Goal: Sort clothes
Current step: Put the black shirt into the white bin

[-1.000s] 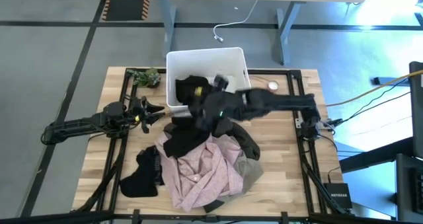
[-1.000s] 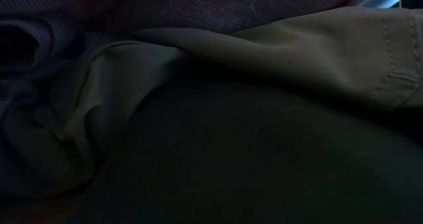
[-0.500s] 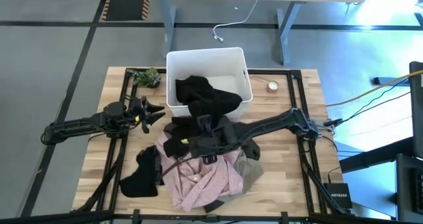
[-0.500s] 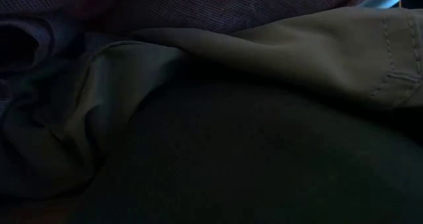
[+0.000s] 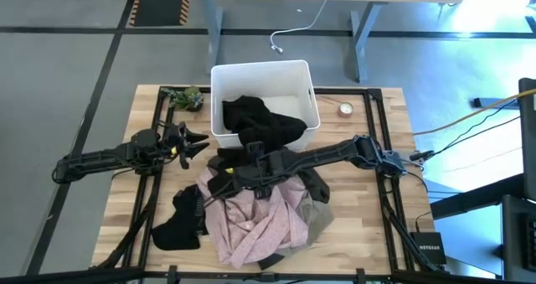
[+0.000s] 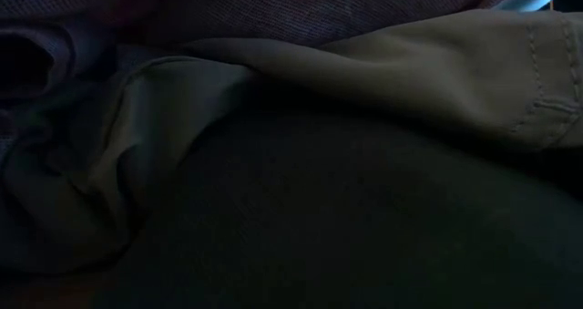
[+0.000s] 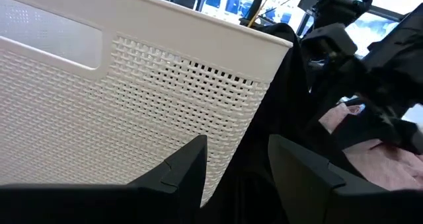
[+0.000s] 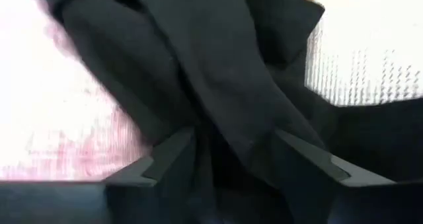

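Note:
The clothes lie heaped at the table's middle: a dusty pink shirt [image 5: 251, 221], a dark garment [image 5: 219, 177] on top of it, a grey-khaki piece [image 5: 316, 219] and a dark olive-brown piece [image 5: 311, 182]. Another black garment [image 5: 176, 224] lies at the near left. A further black garment [image 5: 255, 121] lies in the white bin [image 5: 219, 74], draped over its near rim. My right gripper [image 5: 224, 182] is open low over the heap's dark garment [image 8: 218, 65]. My left gripper [image 5: 201, 140] is open and empty at the left of the bin [image 7: 132, 92]. My right gripper's open fingers [image 8: 165, 159] stand on either side of a fold of the dark garment [image 8: 228, 138], coming slanting down from the table's right. I cannot tell whether they touch the cloth.
A small green thing [image 5: 186, 98] lies at the far left of the table and a small round thing [image 5: 345, 110] at the right of the bin. In the low view, grey-khaki cloth [image 6: 410, 63] crosses the picture between pinkish and very dark cloth.
My right gripper has gone from the bin's near rim toward the table's near edge and left, down onto the heap. The black garment now lies still in the bin, spread over its near rim.

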Controlling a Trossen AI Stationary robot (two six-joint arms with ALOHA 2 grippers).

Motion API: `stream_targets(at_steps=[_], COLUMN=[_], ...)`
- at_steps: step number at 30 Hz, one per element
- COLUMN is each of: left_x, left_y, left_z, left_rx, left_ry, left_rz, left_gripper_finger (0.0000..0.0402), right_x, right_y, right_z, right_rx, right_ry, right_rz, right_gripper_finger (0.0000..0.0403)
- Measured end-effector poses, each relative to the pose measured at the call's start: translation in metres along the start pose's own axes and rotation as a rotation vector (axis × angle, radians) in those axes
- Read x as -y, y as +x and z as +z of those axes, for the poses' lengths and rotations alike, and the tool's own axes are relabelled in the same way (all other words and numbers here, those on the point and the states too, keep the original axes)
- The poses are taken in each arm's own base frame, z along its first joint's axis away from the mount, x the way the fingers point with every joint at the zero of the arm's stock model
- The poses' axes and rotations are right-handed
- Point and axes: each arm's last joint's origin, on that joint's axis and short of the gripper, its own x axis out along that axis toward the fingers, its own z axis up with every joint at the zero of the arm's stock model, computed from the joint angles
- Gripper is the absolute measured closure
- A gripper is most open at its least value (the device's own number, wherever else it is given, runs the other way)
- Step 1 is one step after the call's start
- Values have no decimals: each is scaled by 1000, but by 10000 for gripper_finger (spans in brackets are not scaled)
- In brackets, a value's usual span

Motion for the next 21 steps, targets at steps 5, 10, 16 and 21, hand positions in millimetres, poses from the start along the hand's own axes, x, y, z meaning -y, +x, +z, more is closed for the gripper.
stream_targets(at_steps=[5, 10, 16, 21], left_x=[0, 0, 0, 0], left_y=[0, 0, 0, 0], left_z=[0, 0, 0, 0], left_rx=[0, 0, 0, -1], left_ry=[-7, -8, -5, -4], left_rz=[0, 0, -1, -1], left_gripper_finger=[245, 245, 245, 245], right_x=[1, 0, -5, 5], right_y=[5, 4, -13, -44], right_z=[-4, -3, 1, 12], right_rx=[-40, -39, -15, 77], right_ry=[4, 16, 3, 41], right_rz=[17, 18, -43, -89], right_gripper_finger=[286, 388, 389, 393])
